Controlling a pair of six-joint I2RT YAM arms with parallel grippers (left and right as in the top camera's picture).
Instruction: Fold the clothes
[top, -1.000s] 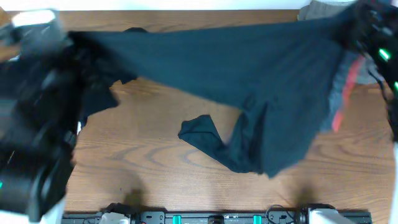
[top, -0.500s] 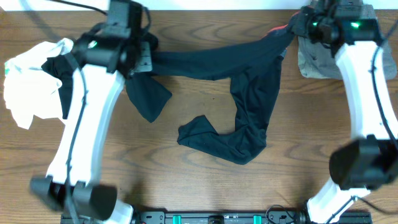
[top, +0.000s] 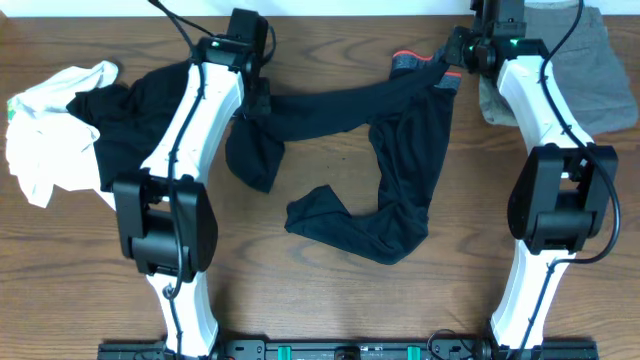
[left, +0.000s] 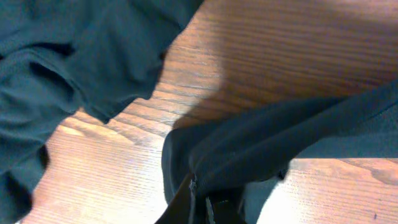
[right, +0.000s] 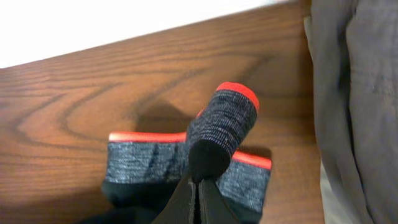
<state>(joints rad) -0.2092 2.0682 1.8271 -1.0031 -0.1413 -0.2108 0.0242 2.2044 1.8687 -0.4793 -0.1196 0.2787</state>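
a: overhead view first. where do the long black trousers (top: 405, 190) lie?

b: across the middle of the brown wooden worktop (top: 330, 310). their grey-and-coral-red waistband (top: 418, 64) is at the far edge, right of centre. 1 leg stretches left to the left gripper (top: 260, 103). the other curls down and ends crumpled near the middle of the worktop.

a: and the 2 grippers?

b: the left gripper is clamped on black trouser cloth. the left wrist view shows its fingers pinched together on a bunched fold at the bottom of the frame. the right gripper (top: 458, 62) is closed tight on the waistband. in the right wrist view a fold of the band stands up out of the fingertips, and the rest lies flat on the wood behind.

a: anything else there?

b: a crumpled white t-shirt (top: 40, 140) with a speck of green sits at the left edge. it touches a plain black garment (top: 125, 125), which is partly under the left arm. grey-khaki shorts (top: 570, 60) lie in the far right corner, just beside the right arm.
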